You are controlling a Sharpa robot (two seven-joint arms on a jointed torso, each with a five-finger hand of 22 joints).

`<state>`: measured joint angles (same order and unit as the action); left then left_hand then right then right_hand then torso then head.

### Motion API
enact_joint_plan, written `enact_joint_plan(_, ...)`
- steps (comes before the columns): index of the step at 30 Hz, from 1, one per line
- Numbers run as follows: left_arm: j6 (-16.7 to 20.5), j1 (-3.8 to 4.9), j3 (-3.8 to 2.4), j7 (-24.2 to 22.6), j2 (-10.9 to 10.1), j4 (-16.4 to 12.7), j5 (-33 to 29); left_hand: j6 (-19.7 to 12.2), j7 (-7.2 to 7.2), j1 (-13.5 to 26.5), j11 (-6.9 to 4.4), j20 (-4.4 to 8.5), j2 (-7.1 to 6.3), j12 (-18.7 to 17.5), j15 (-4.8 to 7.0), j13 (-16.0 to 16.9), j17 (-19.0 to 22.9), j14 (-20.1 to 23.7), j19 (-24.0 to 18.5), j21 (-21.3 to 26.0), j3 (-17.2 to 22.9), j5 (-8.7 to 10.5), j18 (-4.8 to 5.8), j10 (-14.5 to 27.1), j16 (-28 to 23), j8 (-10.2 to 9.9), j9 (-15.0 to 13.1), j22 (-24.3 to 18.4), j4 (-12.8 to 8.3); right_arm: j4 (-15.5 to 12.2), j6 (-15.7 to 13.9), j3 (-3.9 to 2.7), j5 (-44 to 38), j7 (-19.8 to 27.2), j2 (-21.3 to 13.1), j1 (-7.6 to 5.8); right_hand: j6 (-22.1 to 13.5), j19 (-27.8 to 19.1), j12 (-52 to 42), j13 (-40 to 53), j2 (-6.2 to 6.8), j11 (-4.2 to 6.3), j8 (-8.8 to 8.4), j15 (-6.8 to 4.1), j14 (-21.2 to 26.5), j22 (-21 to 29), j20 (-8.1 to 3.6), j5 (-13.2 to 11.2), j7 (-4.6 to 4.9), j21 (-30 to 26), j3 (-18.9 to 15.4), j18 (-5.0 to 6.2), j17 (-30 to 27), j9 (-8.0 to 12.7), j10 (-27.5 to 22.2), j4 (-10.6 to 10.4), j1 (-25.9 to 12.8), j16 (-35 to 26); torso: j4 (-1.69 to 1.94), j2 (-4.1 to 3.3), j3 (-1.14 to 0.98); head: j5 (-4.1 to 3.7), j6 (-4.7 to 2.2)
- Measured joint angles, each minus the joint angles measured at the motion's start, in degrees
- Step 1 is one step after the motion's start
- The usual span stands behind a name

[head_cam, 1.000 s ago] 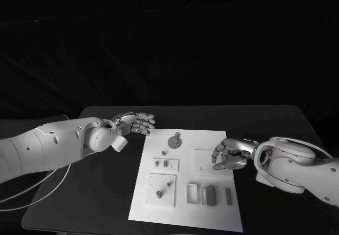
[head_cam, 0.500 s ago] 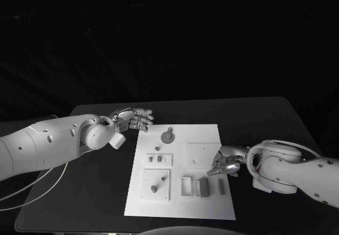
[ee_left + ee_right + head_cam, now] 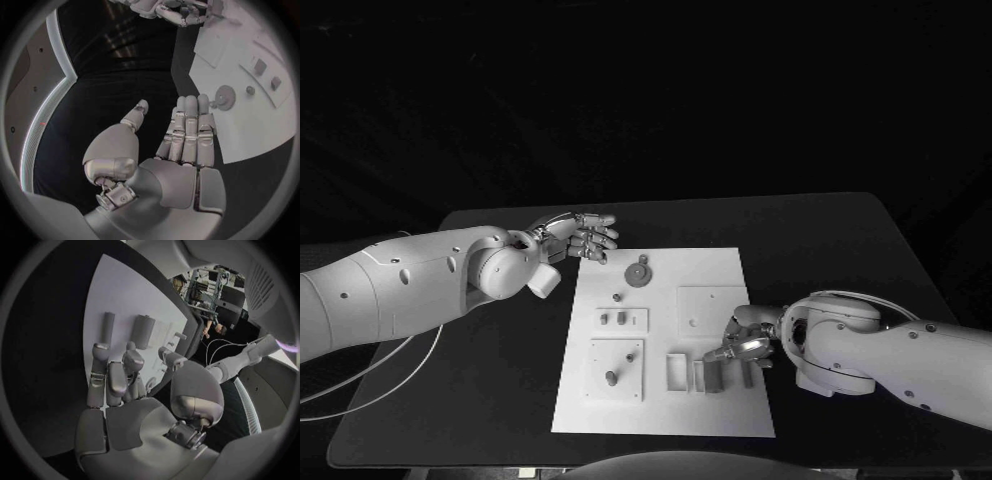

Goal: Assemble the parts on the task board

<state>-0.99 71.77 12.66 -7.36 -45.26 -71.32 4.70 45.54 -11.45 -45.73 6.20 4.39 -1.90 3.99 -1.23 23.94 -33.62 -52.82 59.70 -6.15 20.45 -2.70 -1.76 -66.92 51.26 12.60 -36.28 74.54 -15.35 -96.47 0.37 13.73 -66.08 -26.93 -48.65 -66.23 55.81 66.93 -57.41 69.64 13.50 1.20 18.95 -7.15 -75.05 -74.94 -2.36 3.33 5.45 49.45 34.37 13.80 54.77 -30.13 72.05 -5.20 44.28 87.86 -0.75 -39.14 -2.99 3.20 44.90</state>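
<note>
Grey parts (image 3: 727, 376) just beyond right hand's (image 3: 744, 340) fingers (image 3: 727, 354).

no readable text, labels or numbers

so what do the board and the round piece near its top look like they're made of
The board looks like matte white plastic or painted sheet: flat, even, no glare. The round piece seems darker grey, perhaps metal or plastic; too small to tell.
</note>
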Motion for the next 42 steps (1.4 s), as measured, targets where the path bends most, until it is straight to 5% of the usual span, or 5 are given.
enact_joint_plan(10,0.04,0.0,0.03,0.48,-0.21,-0.12,0.02,0.0,0.0,0.91,0.0,0.0,0.03,0.0,0.0,-0.14,0.05,0.0,0.0,0.21,-0.33,0.0,0.03,0.0,0.0,0.0,0.12,-0.01,0.33,0.24,1.6,-0.03,0.19,-1.54,1.28,0.37,0.52,-0.3,-0.67,0.15,0.38,0.05,0.3,-0.02,-0.02,0.01,-0.3,0.0,-0.47,0.51,0.03,-0.02,0.78,-0.58,-0.38,-1.92,-0.37,0.0,-0.05,-0.01,0.07,0.22,0.36)
enact_joint_plan(28,-0.09,0.0,0.06,1.03,-0.43,-0.5,0.2,-0.01,0.0,1.41,0.0,-0.01,-0.06,0.0,0.0,-0.25,0.04,0.0,-0.01,0.41,-0.48,0.0,-0.53,0.0,0.0,0.0,0.18,-0.01,0.49,2.81,3.72,-0.03,-5.55,-2.85,4.95,1.63,2.18,-0.49,-0.89,0.14,0.61,0.15,1.22,-0.32,-0.34,0.02,-0.46,0.0,-0.71,0.89,-0.18,-0.06,0.87,-1.42,-0.27,-2.02,0.15,0.0,-0.02,-0.05,0.29,0.22,0.46)
enact_joint_plan(33,-0.14,0.0,0.06,1.18,-0.59,-0.57,0.27,-0.21,-0.19,1.41,0.0,-0.01,-0.06,0.0,0.0,-0.31,0.04,0.0,-0.01,0.41,-0.48,0.0,-0.52,0.0,0.0,-0.02,0.18,-0.02,0.49,2.92,4.02,-0.01,-6.84,-2.82,5.27,1.68,2.19,-0.74,-1.16,0.13,-1.57,0.15,1.23,-0.32,-0.33,0.02,-0.47,0.45,-0.7,1.37,-1.99,-0.13,1.02,-3.13,-0.27,0.36,2.29,-0.01,-0.01,-0.07,0.36,0.17,0.48)
enact_joint_plan(37,-0.18,0.0,0.06,1.29,-0.67,-0.66,0.36,-0.21,-0.19,1.41,0.0,-0.01,-0.06,0.0,0.0,-0.31,0.04,0.0,-0.01,0.41,-0.48,0.0,-0.5,0.0,0.0,-0.23,0.18,-0.02,0.49,2.88,4.08,-0.01,-7.37,-2.79,5.36,1.69,2.19,-1.36,-1.16,0.03,-4.15,0.15,1.21,-0.31,-0.32,0.02,-0.27,4.71,-0.7,1.92,-3.8,-0.13,1.02,-4.26,-0.27,5.36,3.17,-0.01,-0.05,-0.08,0.36,0.23,0.47)
enact_joint_plan(42,-0.2,0.0,0.07,1.4,-0.82,-0.7,0.45,-0.21,-0.19,1.41,0.0,-0.01,-0.06,0.0,0.0,-0.31,0.04,0.0,-0.01,0.41,-0.48,0.0,-0.47,0.0,0.0,-0.23,0.18,-0.02,0.49,2.83,3.96,-0.08,-7.4,-2.76,5.22,1.65,2.19,-1.65,-1.42,-0.41,-8.08,0.15,0.77,-0.27,-0.28,0.02,0.01,5.78,-0.71,2.01,-8.51,-0.13,0.95,-4.25,-0.27,11.26,2.7,-0.01,-0.05,-0.08,0.36,0.32,0.56)
